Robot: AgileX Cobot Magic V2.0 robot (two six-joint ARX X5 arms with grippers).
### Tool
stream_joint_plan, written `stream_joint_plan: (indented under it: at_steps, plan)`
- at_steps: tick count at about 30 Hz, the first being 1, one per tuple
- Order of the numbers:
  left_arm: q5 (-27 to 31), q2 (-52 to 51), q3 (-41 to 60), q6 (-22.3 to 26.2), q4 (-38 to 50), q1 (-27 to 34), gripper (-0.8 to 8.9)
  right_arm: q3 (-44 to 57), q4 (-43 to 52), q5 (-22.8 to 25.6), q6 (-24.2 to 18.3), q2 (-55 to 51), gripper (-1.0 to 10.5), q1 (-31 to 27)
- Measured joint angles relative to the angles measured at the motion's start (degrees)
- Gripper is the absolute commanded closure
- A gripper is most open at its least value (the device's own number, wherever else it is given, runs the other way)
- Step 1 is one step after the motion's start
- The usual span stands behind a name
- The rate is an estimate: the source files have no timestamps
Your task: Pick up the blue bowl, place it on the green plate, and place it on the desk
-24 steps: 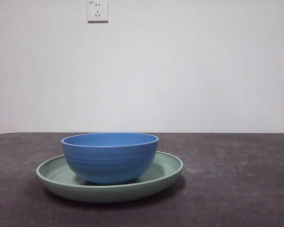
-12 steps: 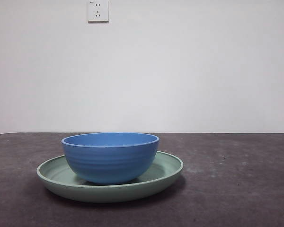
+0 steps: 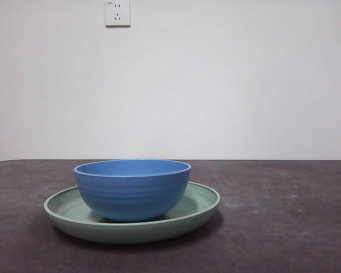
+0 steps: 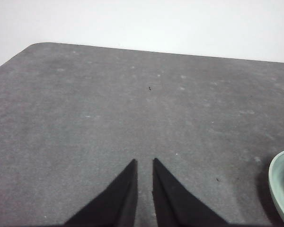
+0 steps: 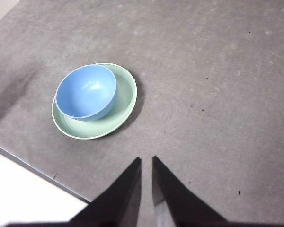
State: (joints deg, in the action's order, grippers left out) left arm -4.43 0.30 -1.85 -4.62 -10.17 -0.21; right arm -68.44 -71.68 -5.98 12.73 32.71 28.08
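No movement since the earlier front frames: blue bowl (image 3: 132, 189) sitting upright inside green plate (image 3: 199, 210), plate flat on desk (image 3: 284, 227), same spots as before. Bowl off-centre on plate, nearer one rim in right wrist view (image 5: 86, 92). Plate rim (image 5: 128, 101) visible around it, close to the desk's edge. White wall socket (image 3: 117, 12) high on back wall. Left gripper (image 4: 144, 163) hovering over bare desk, jaws nearly together with a thin gap, nothing between them; sliver of plate rim (image 4: 279, 182) at frame edge. Right gripper (image 5: 146, 161) up high, well apart from plate, jaws likewise nearly closed, empty.
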Motion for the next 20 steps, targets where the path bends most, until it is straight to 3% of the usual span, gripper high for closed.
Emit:
stream_joint_plan:
  at_steps: [2,6,13,15,20]
  plan:
    - [0.00,0.00,0.00,0.00,0.00,0.00,7.54,0.42,1.03,0.37,-0.31,-0.37,9.1,-0.66]
    - [0.00,0.00,0.00,0.00,0.00,0.00,7.54,8.11,11.23,1.07,-3.93,-6.05,9.1,-9.55]
    - [0.00,0.00,0.00,0.00,0.00,0.00,7.54,42.58,47.82,4.37,-7.34,-27.45,9.1,-24.02]
    - [0.00,0.00,0.00,0.00,-0.02,0.00,7.54,51.56,54.18,4.50,-7.56,-32.20,9.1,-26.77]
    - [0.00,0.00,0.00,0.00,-0.02,0.00,7.54,63.28,56.94,4.52,-8.17,-31.45,9.1,-30.93]
